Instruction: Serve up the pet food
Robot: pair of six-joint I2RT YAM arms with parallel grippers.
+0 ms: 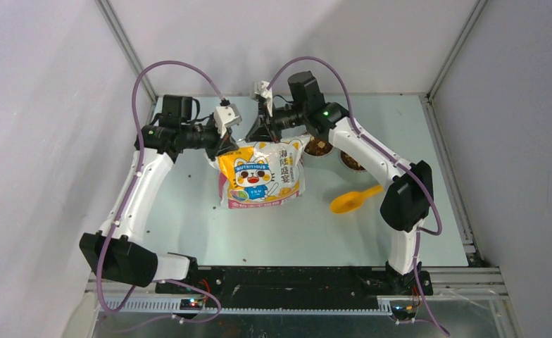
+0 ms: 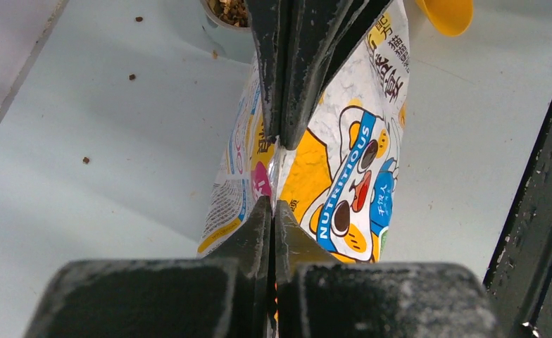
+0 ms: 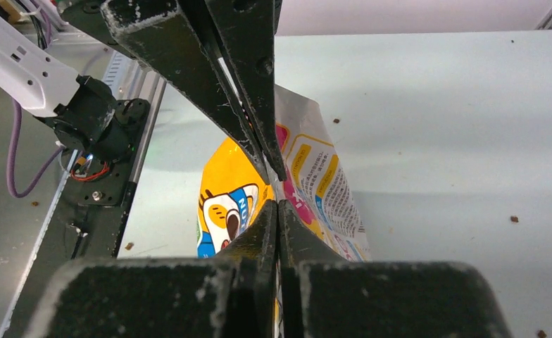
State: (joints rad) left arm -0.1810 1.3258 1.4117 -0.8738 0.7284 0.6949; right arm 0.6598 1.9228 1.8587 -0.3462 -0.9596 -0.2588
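From above, the left gripper (image 1: 224,144) and the right gripper (image 1: 258,135) meet over the top edge of the cat-printed bag (image 1: 261,174), close side by side, and the bag stands upright between them in the middle of the table (image 1: 189,225). Just right of the bag sit two metal bowls: the left bowl (image 1: 308,153) and the right bowl (image 1: 343,169). Both hold the pet food (image 1: 319,146), a brown mass of kibble. A yellow scoop (image 1: 354,201) lies on the table in front of the right bowl, apart from it, and whether anything is in it cannot be told. In the left wrist view the left gripper (image 2: 278,148) is clamped tight on a thin fold of the bag (image 2: 343,183). Beyond it the wall of a bowl (image 2: 224,39) shows at the top edge with kibble (image 2: 229,8) inside, the scoop (image 2: 446,14) is at the upper right, and a few stray pellets (image 2: 86,160) dot the table. In the right wrist view the right gripper (image 3: 277,179) is likewise pinched closed on the bag's (image 3: 315,183) edge, with scattered pellets (image 3: 514,219) on the bare surface beside it.
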